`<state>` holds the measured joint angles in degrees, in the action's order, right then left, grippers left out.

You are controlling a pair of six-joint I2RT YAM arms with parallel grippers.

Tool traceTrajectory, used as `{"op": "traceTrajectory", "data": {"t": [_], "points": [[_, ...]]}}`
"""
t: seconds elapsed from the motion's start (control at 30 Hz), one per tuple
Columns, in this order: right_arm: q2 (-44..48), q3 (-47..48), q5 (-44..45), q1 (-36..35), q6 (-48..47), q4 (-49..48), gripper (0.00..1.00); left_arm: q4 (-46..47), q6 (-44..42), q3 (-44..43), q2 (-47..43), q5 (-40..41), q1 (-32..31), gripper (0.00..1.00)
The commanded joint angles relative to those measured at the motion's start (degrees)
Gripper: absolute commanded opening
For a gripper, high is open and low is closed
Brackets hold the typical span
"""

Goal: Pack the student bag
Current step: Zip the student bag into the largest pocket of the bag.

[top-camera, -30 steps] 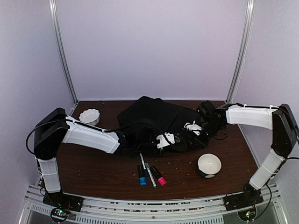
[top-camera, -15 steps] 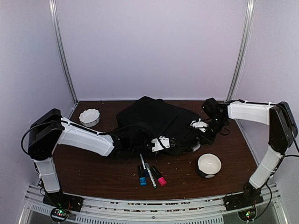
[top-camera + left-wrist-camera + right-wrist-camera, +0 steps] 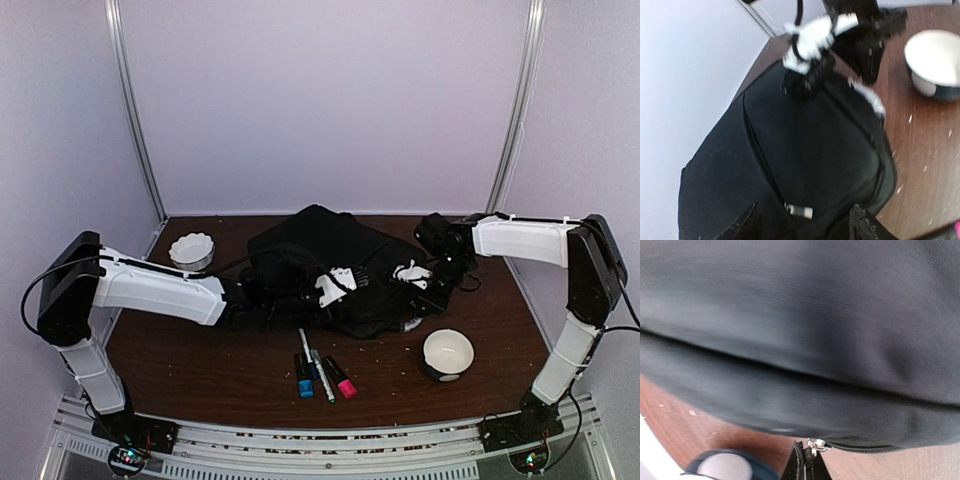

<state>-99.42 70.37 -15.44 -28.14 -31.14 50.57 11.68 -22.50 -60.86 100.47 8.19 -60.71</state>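
The student bag (image 3: 325,255), a big black soft backpack, lies at the middle back of the table. My left gripper (image 3: 343,281) hovers over its front part. In the left wrist view that gripper (image 3: 805,225) is open, its fingertips (image 3: 866,227) wide apart above the bag's fabric (image 3: 810,145). A small silver zipper pull (image 3: 800,210) lies between them, untouched. My right gripper (image 3: 413,274) is at the bag's right edge. In the right wrist view it (image 3: 809,456) is shut on a silver zipper pull (image 3: 815,443) at the bag's lower seam (image 3: 805,340).
Several markers (image 3: 322,372) with blue, green and pink caps lie in front of the bag. A white bowl (image 3: 447,352) on a dark base stands at the front right, close to the right gripper. A scalloped white dish (image 3: 191,249) sits at the back left.
My left gripper has opened and moved back over the bag. The right gripper stays shut and has shifted slightly left, and the bag's fabric has shifted with it.
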Motion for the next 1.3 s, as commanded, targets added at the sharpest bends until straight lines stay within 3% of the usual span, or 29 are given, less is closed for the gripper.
{"op": "traceTrajectory", "data": {"t": [0.0, 0.03, 0.07, 0.23, 0.4, 0.53, 0.67, 0.7, 0.87, 1.13, 1.27], "points": [[4.0, 1.5, -4.1, -1.9, 1.7, 3.6, 0.00, 3.3, 12.6, -7.1, 3.8, -10.3, -1.1, 0.67], [4.3, 1.7, -4.6, -2.1, 2.0, 4.0, 0.00, 4.4, 13.4, -7.6, 4.7, -11.6, -1.2, 0.78], [4.5, 2.0, -5.1, -2.1, 2.2, 4.2, 0.00, 5.2, 14.2, -8.3, 5.5, -12.4, -1.3, 0.81], [4.8, 2.5, -5.7, -2.2, 2.4, 4.4, 0.00, 5.0, 17.2, -11.8, 9.4, -16.4, -1.4, 0.80], [4.9, 2.4, -6.6, -2.2, 2.9, 3.9, 0.00, 1.1, 19.0, -14.9, 13.0, -16.2, -1.4, 0.67], [5.0, 2.4, -7.2, -2.2, 3.1, 3.7, 0.00, -1.7, 20.0, -17.3, 15.9, -9.3, -1.4, 0.62], [4.9, 2.1, -7.3, -2.2, 3.1, 3.5, 0.00, -8.7, 19.8, -22.4, 19.6, -5.4, -1.4, 0.50], [4.8, 2.1, -7.3, -2.2, 3.0, 3.4, 0.00, -8.4, 19.8, -22.5, 19.8, -4.7, -1.4, 0.45], [4.7, 1.4, -5.8, -1.7, 2.9, 3.2, 0.00, -7.7, 18.2, -21.8, 19.0, -2.2, -1.4, 0.00], [0.9, 3.4, -3.9, 5.3, 3.8, 2.4, 0.00, -5.1, 12.5, -14.4, 11.9, -3.8, -1.4, 0.00], [-1.0, 4.1, -1.9, 8.8, 4.2, 0.4, 0.00, -5.6, 4.8, -8.7, 6.4, -6.9, -1.4, 0.00]]}}
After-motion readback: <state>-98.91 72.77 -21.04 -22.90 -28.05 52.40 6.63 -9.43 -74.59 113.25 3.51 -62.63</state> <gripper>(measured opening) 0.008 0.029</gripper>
